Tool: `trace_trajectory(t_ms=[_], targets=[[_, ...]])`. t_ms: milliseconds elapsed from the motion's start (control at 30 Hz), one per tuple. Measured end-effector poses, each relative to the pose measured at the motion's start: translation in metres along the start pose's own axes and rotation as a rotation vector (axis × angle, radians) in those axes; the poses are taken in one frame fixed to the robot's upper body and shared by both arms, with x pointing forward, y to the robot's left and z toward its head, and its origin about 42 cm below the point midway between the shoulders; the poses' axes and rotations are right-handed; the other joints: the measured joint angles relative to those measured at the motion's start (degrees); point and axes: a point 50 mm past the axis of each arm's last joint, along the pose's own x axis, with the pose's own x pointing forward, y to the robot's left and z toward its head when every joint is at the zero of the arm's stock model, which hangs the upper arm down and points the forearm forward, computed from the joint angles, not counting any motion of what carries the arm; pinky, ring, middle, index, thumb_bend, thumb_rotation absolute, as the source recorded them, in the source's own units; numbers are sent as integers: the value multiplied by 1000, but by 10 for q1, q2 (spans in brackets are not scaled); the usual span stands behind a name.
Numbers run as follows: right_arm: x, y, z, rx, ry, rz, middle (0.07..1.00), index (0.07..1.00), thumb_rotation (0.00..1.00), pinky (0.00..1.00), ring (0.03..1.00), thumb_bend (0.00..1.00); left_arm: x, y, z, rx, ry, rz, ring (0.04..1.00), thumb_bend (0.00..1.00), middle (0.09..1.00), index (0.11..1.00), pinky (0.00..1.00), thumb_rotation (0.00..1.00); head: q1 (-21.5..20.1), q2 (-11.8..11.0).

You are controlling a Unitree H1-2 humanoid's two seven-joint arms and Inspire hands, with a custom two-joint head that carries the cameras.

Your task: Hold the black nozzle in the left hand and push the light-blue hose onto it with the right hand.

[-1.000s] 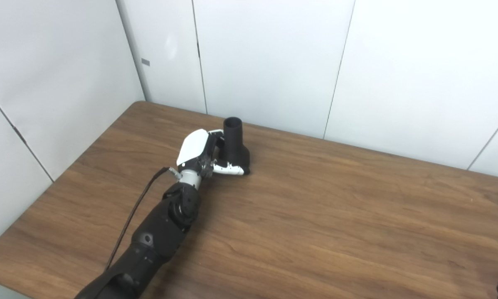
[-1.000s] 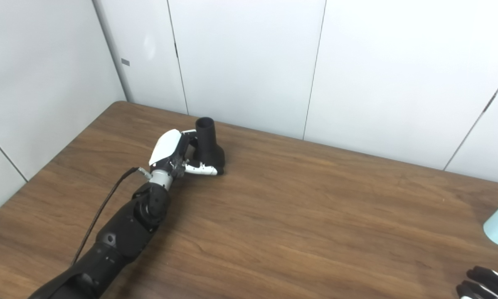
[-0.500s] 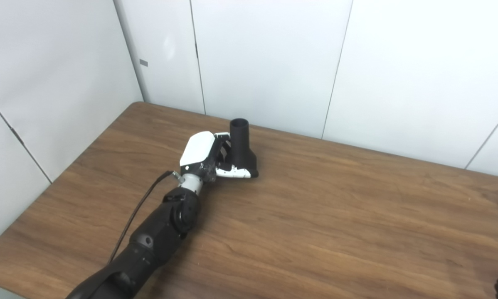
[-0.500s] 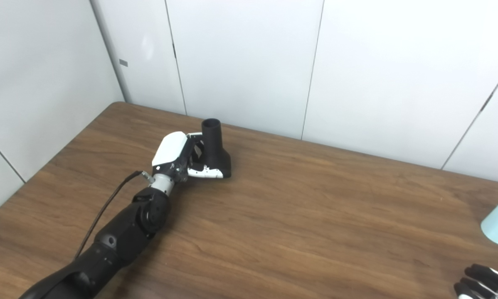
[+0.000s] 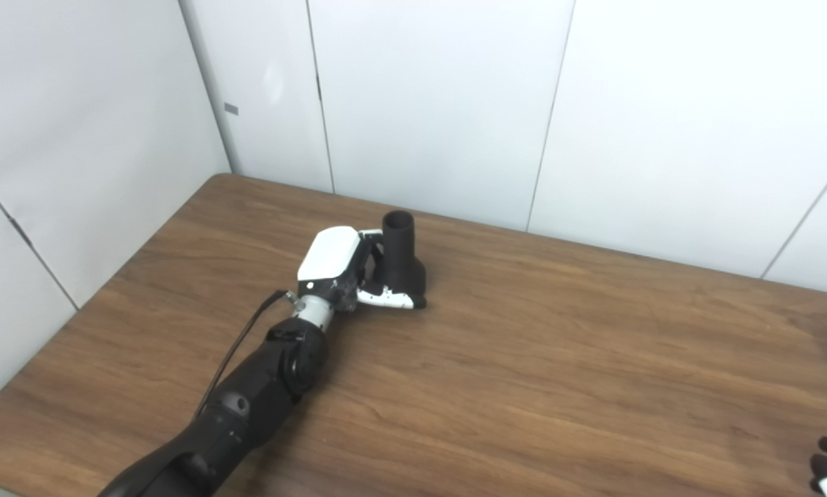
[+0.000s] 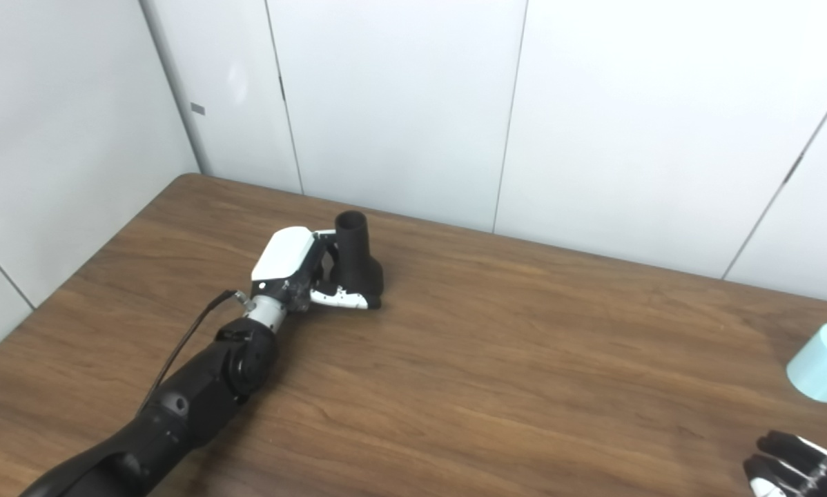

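Observation:
The black nozzle (image 5: 403, 259) stands upright on the wooden table (image 6: 524, 359), at the back left, with its narrow open end up. My left hand (image 5: 336, 266) is shut on it: the thumb lies across the front of the wide base and the fingers reach behind the neck. The light-blue hose piece (image 6: 822, 362), a short wide tube, lies at the table's far right edge. Only the dark fingertips of my right hand (image 6: 793, 471) show at the bottom right corner, a little nearer than the hose and apart from it.
White wall panels (image 5: 427, 103) close the table's back and left sides. A black cable (image 5: 237, 345) runs along my left forearm. Bare tabletop stretches between the nozzle and the hose.
The camera has shifted, bringing more of the hose into view. My left hand has slid the nozzle a little to the right on the table. The right hand has barely moved.

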Motion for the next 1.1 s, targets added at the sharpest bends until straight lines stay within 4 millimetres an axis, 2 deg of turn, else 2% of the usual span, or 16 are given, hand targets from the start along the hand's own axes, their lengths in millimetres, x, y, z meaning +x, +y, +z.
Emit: trace_trajectory(t_ms=[67,133,200,233,267,300,333,433,667,700,733,833,967,1100], targets=[[-1,3,0,3,0,0,623,583,156,503,603,290,-2,1,0,1,-16,-1,224,525,472,484,168,0,-12,3],[-2,7,0,9,0,-2,633,592,177,521,616,314,-5,2,0,-2,-42,-4,253,518,417,511,194,0,-27,5],[-3,11,-1,9,1,-1,656,616,136,541,639,309,-9,2,2,-6,-81,-10,195,522,455,492,150,0,-59,7],[-3,12,-1,8,2,-4,658,618,129,543,641,307,-11,2,4,-11,-109,-17,188,523,458,491,145,0,-59,7],[-3,12,-1,3,2,-11,667,625,80,550,649,298,-14,1,7,-11,-142,-30,176,524,464,487,135,0,-74,8],[-4,14,0,2,0,-19,677,632,33,557,656,294,-17,0,10,-14,-179,-45,151,520,302,485,113,22,-80,7],[-5,16,2,1,-6,-24,684,638,16,567,663,289,-20,-1,13,-16,-216,-57,134,519,236,484,97,29,-87,7],[-7,23,10,-5,-33,-19,705,657,1,596,684,249,-27,-5,26,-31,-323,-79,114,518,175,483,75,36,-94,7],[-10,26,22,-16,-62,-35,707,670,0,642,700,206,-45,-16,60,-44,-472,-115,126,515,197,484,84,36,-107,6],[-11,26,23,-15,-66,-35,702,664,0,634,695,205,-46,-18,65,-47,-498,-117,138,514,220,484,92,36,-107,6],[-11,27,25,-15,-69,-35,701,662,0,631,694,205,-48,-19,69,-47,-519,-118,164,518,343,484,109,18,-111,6],[-12,27,27,-16,-74,-36,704,670,0,631,699,194,-54,-23,80,-21,-591,-134,296,517,446,520,209,0,-128,4],[-14,28,34,-28,-96,-42,699,667,0,606,686,201,-60,-31,98,-3,-684,-141,328,519,467,507,235,0,-140,0],[-15,25,37,-48,-107,-59,691,655,0,598,672,223,-63,-38,116,1,-762,-140,408,520,476,498,315,0,-162,0]])
